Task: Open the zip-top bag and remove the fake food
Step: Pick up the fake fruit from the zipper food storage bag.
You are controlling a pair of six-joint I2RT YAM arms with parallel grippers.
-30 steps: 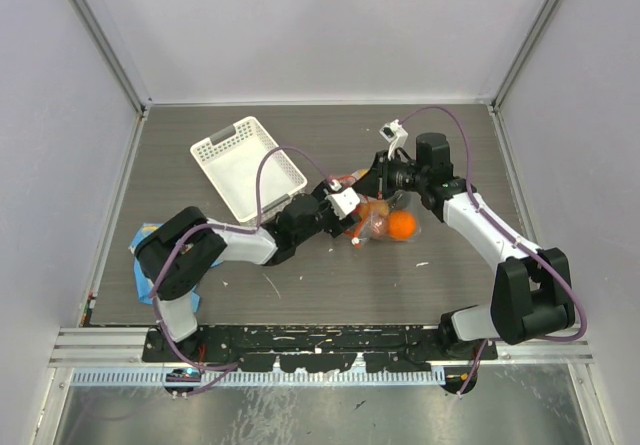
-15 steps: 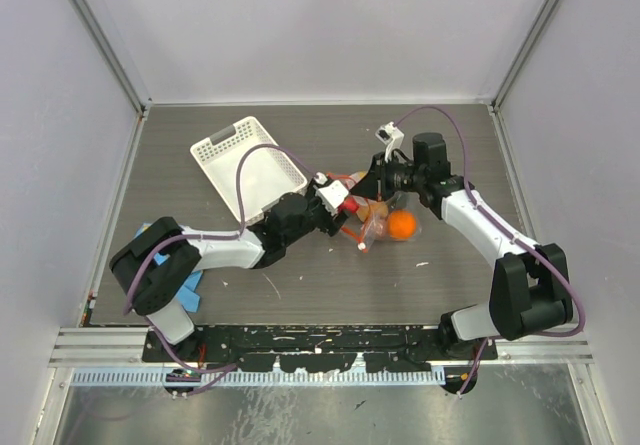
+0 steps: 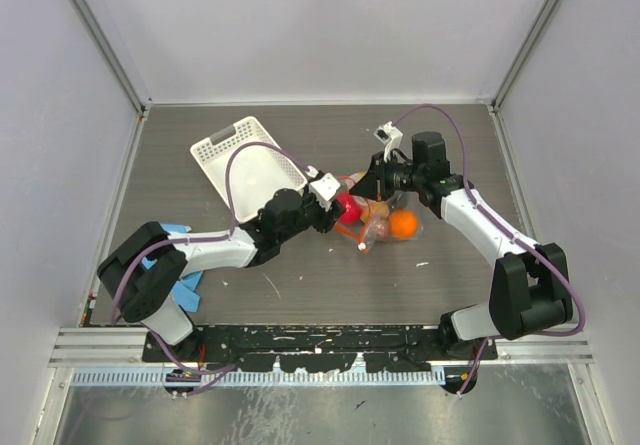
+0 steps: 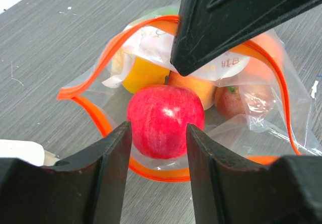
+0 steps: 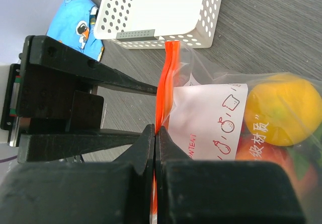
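Two grippers meet at the zip-top bag, which lies on the grey wood-grain table near its middle, to the right of a white perforated basket. The bag's mouth is open: in the left wrist view its orange zip strip forms a wide loop facing the camera.

The left gripper is letting go of a red apple, its fingers parted. The apple sits right at the bag's mouth, above the near run of the strip. From above, the apple shows at the tip of the left gripper, just left of the bag.

The right gripper has its fingers pinched together on the far run of the zip strip, holding that edge up. From above, it hangs over the bag's back edge.

More of the fake food lies inside the bag: a yellow fruit, a peach-coloured one, a reddish-brown one and an orange fruit at the closed end. A white printed label shows on the plastic.

A blue printed cloth lies under the left arm, well apart from the bag.
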